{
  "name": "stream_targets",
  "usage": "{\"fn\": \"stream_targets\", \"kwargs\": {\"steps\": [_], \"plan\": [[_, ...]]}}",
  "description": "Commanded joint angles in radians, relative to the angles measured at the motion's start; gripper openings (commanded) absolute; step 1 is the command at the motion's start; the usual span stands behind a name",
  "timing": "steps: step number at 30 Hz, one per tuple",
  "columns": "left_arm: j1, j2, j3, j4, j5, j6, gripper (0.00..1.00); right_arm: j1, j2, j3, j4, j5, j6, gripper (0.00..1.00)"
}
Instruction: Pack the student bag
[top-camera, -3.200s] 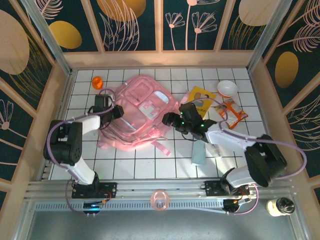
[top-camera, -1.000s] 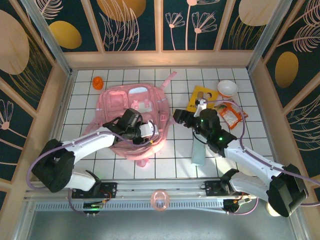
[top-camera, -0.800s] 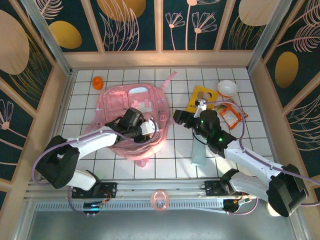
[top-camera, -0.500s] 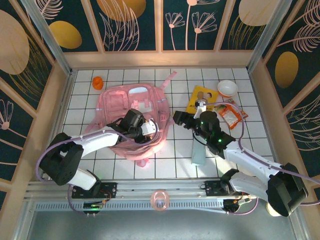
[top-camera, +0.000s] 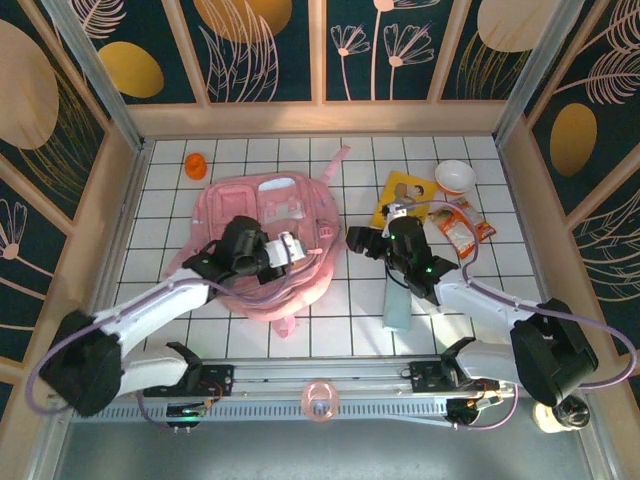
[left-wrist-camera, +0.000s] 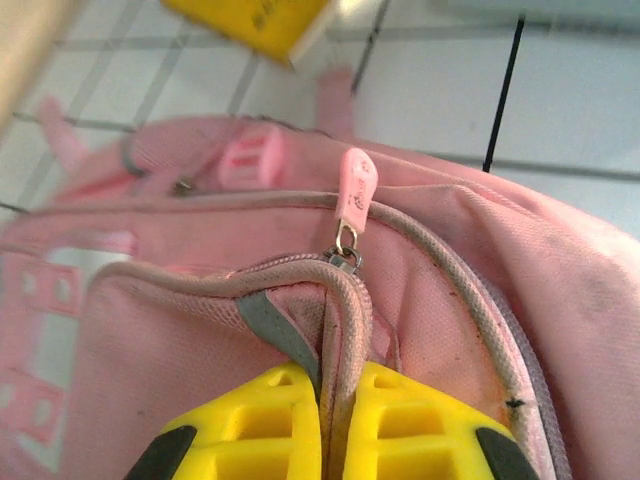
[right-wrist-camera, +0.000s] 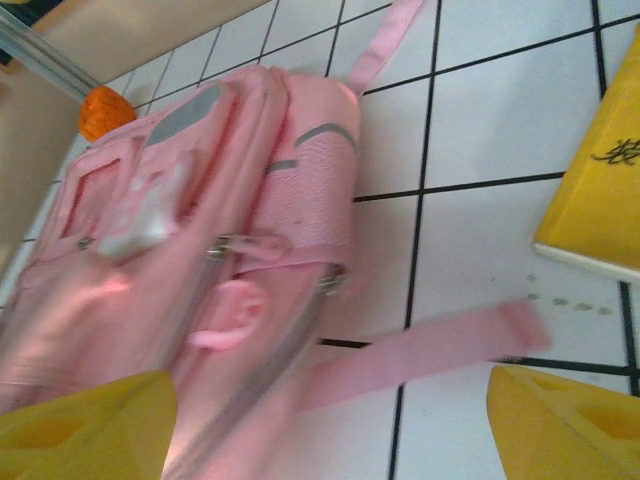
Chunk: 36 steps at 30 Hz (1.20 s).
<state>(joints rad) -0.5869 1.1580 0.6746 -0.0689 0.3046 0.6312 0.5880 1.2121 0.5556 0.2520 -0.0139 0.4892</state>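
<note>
pinching the student bag (top-camera: 250, 195) zip seam, left fingers (left-wrist-camera: 270, 420) closed tight

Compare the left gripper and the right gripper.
The left gripper is shut, pinching the student bag's zipper seam; the right gripper stands wide open and holds nothing. The left gripper sits on the bag; the right gripper hangs beside it, above a loose strap. Both have yellow fingers.

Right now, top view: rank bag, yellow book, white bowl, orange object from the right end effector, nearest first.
1. bag, just left of the right end effector
2. yellow book, behind-right
3. white bowl, back right
4. orange object, back left
</note>
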Motion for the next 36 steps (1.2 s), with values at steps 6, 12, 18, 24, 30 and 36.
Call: {"fn": "stream_targets", "kwargs": {"steps": [6,12,18,24,30,36], "plan": [[0.186,-0.136,0.128,-0.076,0.344,0.078,0.0,-0.083,0.009,-0.042,0.171,-0.313,-0.348,0.8],[0.234,-0.153,0.176,-0.1,0.42,0.1,0.0,-0.083,0.041,-0.071,0.218,-0.431,-0.575,0.78],[0.236,-0.175,0.187,-0.118,0.453,0.114,0.0,-0.083,0.14,-0.026,0.229,-0.497,-0.695,0.74],[0.236,-0.222,0.157,-0.086,0.462,0.11,0.0,-0.089,0.249,0.003,0.32,-0.536,-0.747,0.71],[0.236,-0.228,0.148,-0.08,0.461,0.116,0.0,-0.096,0.304,0.052,0.348,-0.622,-0.768,0.71],[0.236,-0.23,0.116,-0.047,0.435,0.114,0.0,-0.126,0.26,0.048,0.319,-0.711,-0.775,0.62]]}}
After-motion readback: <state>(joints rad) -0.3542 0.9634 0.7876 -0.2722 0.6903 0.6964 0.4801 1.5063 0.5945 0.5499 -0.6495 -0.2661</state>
